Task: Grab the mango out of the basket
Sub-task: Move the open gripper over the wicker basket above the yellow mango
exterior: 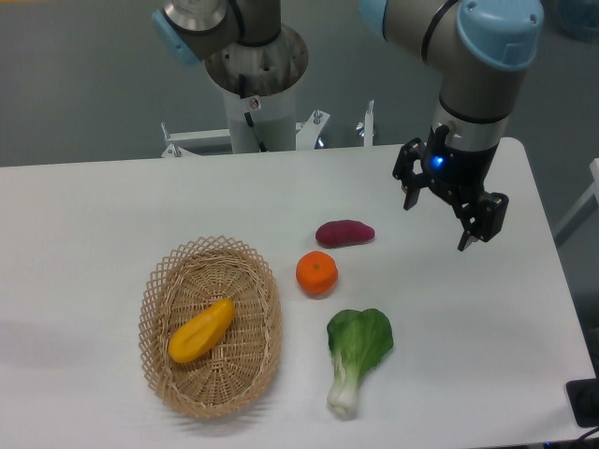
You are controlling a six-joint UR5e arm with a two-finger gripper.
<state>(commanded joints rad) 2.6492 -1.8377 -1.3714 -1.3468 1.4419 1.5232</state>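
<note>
currently: gripper (436, 227) jaws spread apart, holding nothing, above table (84, 206), well apart from mango (201, 330). basket (159, 290): 1 mango lying inside, diagonal. orange (316, 273) beside basket.

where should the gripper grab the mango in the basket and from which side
Probably across the middle of the mango, coming straight down from above. It lies flat and diagonal on the floor of the basket, whose raised rim blocks a side approach. Its narrow width suits the fingers closing across it. The gripper is open, over the table's far right.
</note>
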